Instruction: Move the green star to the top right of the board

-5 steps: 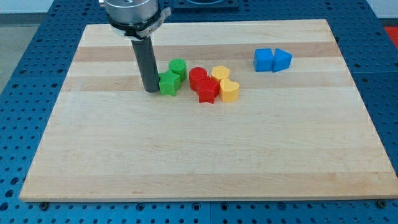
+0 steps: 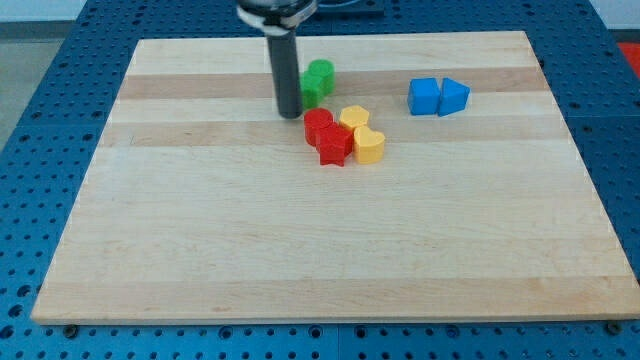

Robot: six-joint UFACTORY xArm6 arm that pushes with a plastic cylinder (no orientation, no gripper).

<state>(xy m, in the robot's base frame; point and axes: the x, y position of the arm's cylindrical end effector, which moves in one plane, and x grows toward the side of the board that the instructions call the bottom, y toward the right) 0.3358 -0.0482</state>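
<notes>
My tip [image 2: 289,113] rests on the board [image 2: 200,240] in the upper middle. Right against the rod's right side are two green blocks pressed together. The lower left one, the green star [image 2: 309,93], is partly hidden by the rod. The green cylinder [image 2: 322,72] sits just above and to the right of the star. Both lie left of the board's top right area.
Just below and right of my tip is a cluster: a red cylinder [image 2: 318,124], a red star [image 2: 335,146], and two yellow blocks [image 2: 353,118] [image 2: 369,146]. A blue cube [image 2: 425,96] and a blue triangular block [image 2: 454,96] sit further right.
My tip has moved up and to the right, pushing the green star and the green cylinder the same way, past the red and yellow cluster. The other blocks have not moved.
</notes>
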